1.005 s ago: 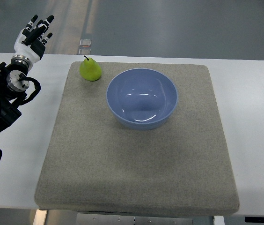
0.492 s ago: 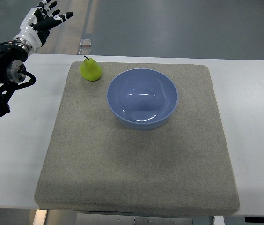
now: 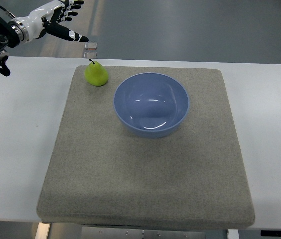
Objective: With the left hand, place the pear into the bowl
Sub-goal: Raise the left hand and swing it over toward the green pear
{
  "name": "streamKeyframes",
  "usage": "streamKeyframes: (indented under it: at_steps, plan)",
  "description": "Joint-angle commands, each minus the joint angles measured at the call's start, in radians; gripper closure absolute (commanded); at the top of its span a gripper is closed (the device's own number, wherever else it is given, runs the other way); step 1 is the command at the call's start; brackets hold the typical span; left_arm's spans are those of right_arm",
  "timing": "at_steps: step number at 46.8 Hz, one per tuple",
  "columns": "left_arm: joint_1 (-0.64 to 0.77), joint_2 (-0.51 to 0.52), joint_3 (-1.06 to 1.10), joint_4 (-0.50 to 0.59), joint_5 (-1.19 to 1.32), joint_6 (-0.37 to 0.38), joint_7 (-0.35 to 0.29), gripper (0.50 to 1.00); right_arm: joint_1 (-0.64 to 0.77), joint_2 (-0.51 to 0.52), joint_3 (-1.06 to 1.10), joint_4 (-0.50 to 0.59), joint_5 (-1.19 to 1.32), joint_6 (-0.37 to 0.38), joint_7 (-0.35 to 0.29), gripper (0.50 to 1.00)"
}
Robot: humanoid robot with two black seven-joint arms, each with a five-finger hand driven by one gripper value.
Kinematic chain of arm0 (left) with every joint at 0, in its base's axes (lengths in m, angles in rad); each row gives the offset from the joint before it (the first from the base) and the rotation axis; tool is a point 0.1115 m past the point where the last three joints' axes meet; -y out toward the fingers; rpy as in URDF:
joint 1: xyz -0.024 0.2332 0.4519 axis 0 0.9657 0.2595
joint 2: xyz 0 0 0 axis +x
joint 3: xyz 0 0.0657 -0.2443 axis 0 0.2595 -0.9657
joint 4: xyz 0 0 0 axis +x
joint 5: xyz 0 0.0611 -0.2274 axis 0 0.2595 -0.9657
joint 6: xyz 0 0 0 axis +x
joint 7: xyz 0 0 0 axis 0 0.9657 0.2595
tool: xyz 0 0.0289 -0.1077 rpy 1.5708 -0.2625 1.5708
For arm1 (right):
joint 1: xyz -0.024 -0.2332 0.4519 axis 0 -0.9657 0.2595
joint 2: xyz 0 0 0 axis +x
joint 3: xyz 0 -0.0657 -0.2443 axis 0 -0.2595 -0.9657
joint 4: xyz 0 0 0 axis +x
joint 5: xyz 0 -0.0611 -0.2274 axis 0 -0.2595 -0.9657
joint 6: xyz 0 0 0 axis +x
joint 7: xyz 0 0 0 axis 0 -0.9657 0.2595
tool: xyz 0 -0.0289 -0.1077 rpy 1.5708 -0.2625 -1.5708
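Note:
A green pear [image 3: 96, 74] stands upright near the far left corner of the grey mat [image 3: 145, 164]. To its right, on the mat, sits an empty blue bowl [image 3: 151, 104], a small gap away from the pear. My left hand [image 3: 61, 19] hovers high at the top left, beyond the table's far edge, up and left of the pear. Its fingers are spread, the thumb pointing right, and it holds nothing. The right arm does not show.
The white table [image 3: 21, 149] extends left and right of the mat. A small clear block [image 3: 90, 46] lies on the floor just beyond the table's far edge, above the pear.
My left arm has swung up and to the right, from beside the mat's left edge to the top left corner. The hand turned toward the pear. Pear and bowl have not moved.

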Motion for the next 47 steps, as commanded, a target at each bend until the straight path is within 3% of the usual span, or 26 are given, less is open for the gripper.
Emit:
streamKeyframes:
  at_steps: [1, 13, 23, 32, 47]
  plan:
    - [-0.029, 0.025, 0.056, -0.026, 0.083, -0.012, -0.004, 0.5, 0.0, 0.0, 0.001, 0.0, 0.0, 0.0, 0.001, 0.574]
    - [-0.054, 0.079, 0.067, -0.147, 0.427, -0.012, -0.052, 0.5, 0.0, 0.0, -0.001, 0.0, 0.0, 0.0, 0.001, 0.574]
    - [-0.054, 0.079, 0.067, -0.152, 0.72, -0.003, -0.104, 0.5, 0.0, 0.0, -0.001, 0.0, 0.0, 0.0, 0.001, 0.574]
    - [-0.046, 0.051, 0.067, -0.123, 0.821, 0.013, -0.104, 0.5, 0.0, 0.0, -0.001, 0.0, 0.0, 0.0, 0.001, 0.574]
    - [0.011, -0.081, 0.067, 0.012, 0.811, 0.106, -0.102, 0.5, 0.0, 0.0, -0.001, 0.0, 0.0, 0.0, -0.001, 0.574]
